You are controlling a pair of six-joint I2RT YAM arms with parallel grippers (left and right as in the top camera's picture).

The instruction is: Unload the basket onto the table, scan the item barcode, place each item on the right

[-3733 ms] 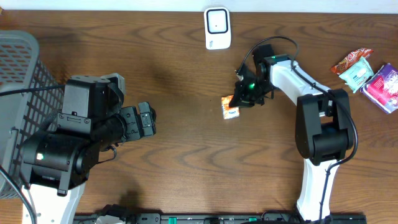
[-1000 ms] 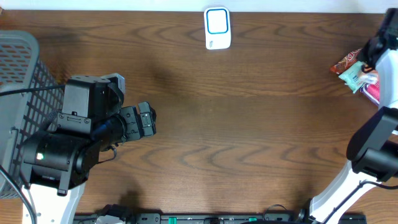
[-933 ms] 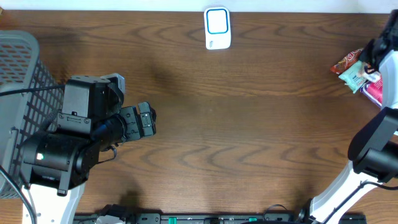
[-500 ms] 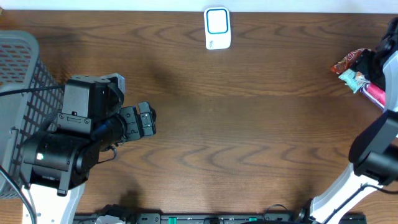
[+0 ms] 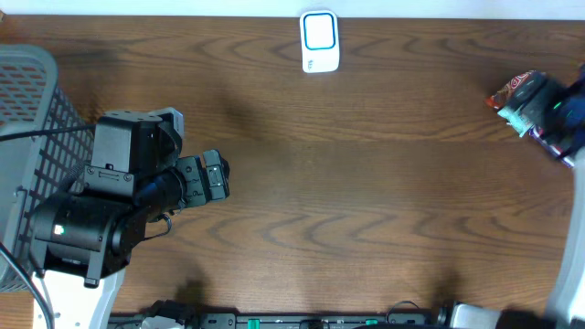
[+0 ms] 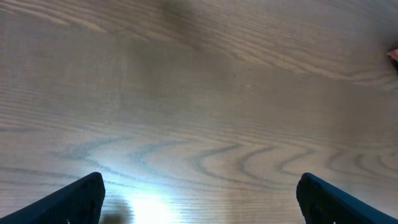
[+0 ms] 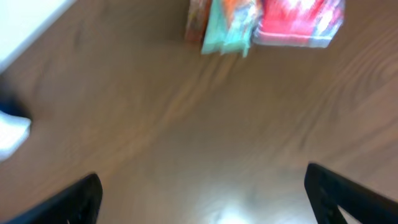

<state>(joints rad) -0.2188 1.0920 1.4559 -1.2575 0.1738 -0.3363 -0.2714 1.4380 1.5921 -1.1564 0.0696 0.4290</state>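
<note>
The white barcode scanner (image 5: 319, 41) stands at the back middle of the table. The items lie in a small pile at the far right: an orange-red packet (image 5: 510, 90), a teal packet (image 5: 517, 111) and a pink one mostly hidden under my right arm. My right gripper (image 5: 551, 114) hovers over that pile, blurred. In the right wrist view the right gripper (image 7: 202, 202) is open and empty, with the orange (image 7: 198, 18), teal (image 7: 229, 28) and red-pink (image 7: 297, 18) packets ahead of it. My left gripper (image 5: 216, 178) (image 6: 202, 208) is open over bare wood.
A grey wire basket (image 5: 27, 137) stands at the left edge behind my left arm. The table's right edge runs close to the pile. A white shape (image 7: 12, 132) shows blurred at the left of the right wrist view.
My right arm left the middle of the table, where it held a small orange item near the scanner, and went to the right-hand pile. In the last second it shifted over the pile. Left arm unmoved.
</note>
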